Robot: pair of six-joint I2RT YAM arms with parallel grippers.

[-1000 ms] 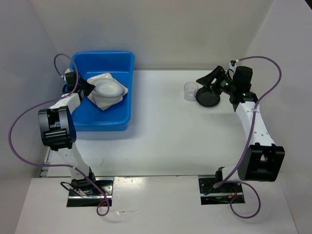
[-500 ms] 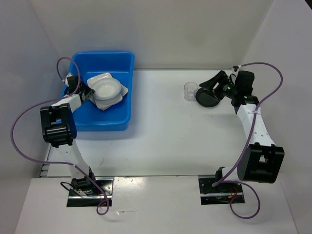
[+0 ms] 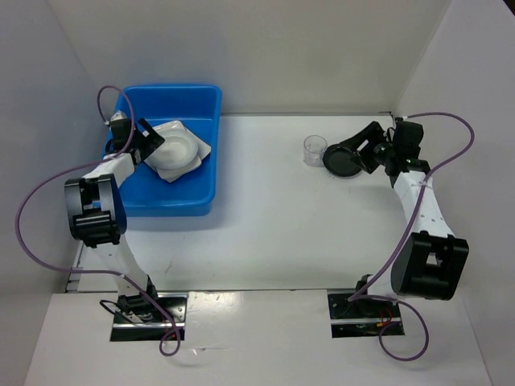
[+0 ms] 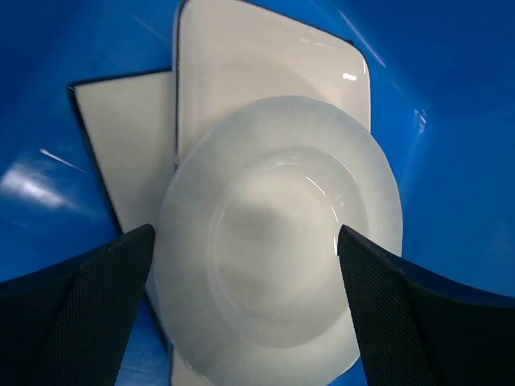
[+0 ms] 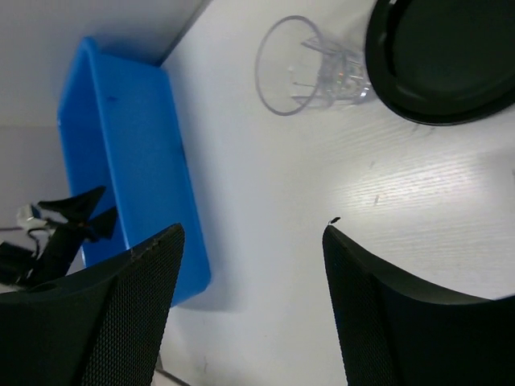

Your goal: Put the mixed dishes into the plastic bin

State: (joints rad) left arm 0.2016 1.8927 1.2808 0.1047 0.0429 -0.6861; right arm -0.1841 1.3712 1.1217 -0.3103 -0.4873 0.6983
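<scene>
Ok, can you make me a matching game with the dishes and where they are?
Things:
1. round white dish
2. clear cup
3. black bowl

Places:
A. farthest right on the table
B. inside the blue bin
C. on the table, the dish nearest the bin

Pairs: 1-B, 2-C, 3-A

This looks like a robotics lab test cell. A plain white tabletop [image 3: 265, 233] is boxed in by bare white wall panels [image 3: 306, 56] behind it and on both sides. At its near edge, two white-and-black robot arms [image 3: 121, 257] [image 3: 422, 209] are bolted to metal base plates [image 3: 149, 318], and looping purple cables [image 3: 18, 225] trail off its sides.
</scene>
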